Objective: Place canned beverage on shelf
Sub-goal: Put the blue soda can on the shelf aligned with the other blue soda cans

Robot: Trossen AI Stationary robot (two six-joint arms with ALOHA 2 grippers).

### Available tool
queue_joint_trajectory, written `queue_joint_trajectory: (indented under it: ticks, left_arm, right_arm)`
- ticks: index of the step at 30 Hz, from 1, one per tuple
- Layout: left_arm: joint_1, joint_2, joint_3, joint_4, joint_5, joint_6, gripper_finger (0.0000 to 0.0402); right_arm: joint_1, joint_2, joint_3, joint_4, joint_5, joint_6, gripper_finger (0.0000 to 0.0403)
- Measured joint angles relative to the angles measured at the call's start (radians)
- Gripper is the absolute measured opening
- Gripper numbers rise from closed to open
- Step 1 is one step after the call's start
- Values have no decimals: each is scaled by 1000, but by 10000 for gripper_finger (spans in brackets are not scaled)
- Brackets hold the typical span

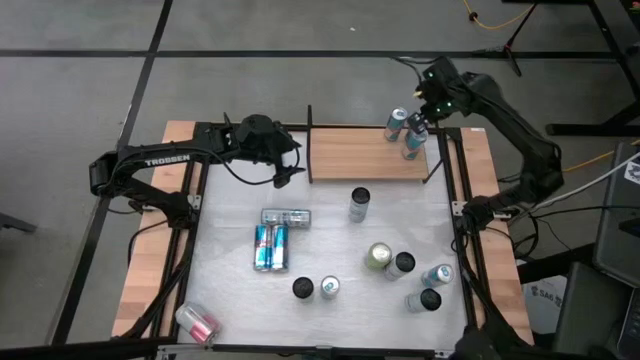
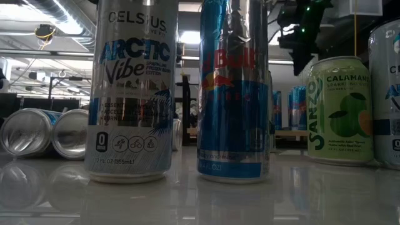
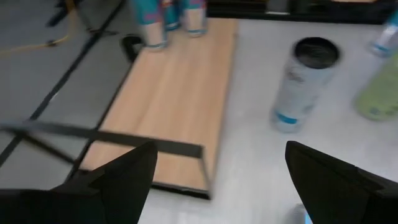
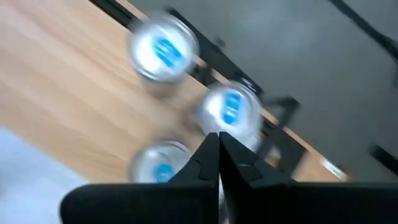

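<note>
High view: the jaws of the right gripper (image 1: 428, 95) are seen closed with nothing held, above the shelf's (image 1: 350, 155) right end, where blue cans (image 1: 414, 141) are already set. The left gripper (image 1: 285, 170), spread wide and empty, is held beside the shelf's left end.

Low view: a Celsius can (image 2: 131, 94) and a blue Red Bull can (image 2: 233, 94) are shown upright on the table (image 2: 200, 200).

Left wrist view: a dark-topped can (image 3: 303, 84) is seen standing just beside the board.

Right wrist view: three can tops (image 4: 163, 48) are shown below the meeting fingers.

A placement is judged complete; next, another table can must be fetched.
</note>
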Motion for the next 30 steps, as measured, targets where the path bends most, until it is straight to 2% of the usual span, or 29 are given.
queue_joint_trajectory:
  ticks: [7,12,18,21,30]
  left_arm:
    - [83,0,0,-36,-28,-170,345]
    - [167,0,0,-103,-31,-228,345]
    - [237,0,0,-121,-33,-230,345]
    - [261,0,0,-121,-44,-230,345]
    - [304,0,0,-215,-131,-230,345]
  right_arm:
    - [0,-10,0,161,-381,1,1]
    - [7,-10,0,256,-524,2,1]
    - [34,-10,1,320,-549,1,1]
    - [36,-10,1,338,-550,1,14]
    - [45,4,2,344,-493,7,149]
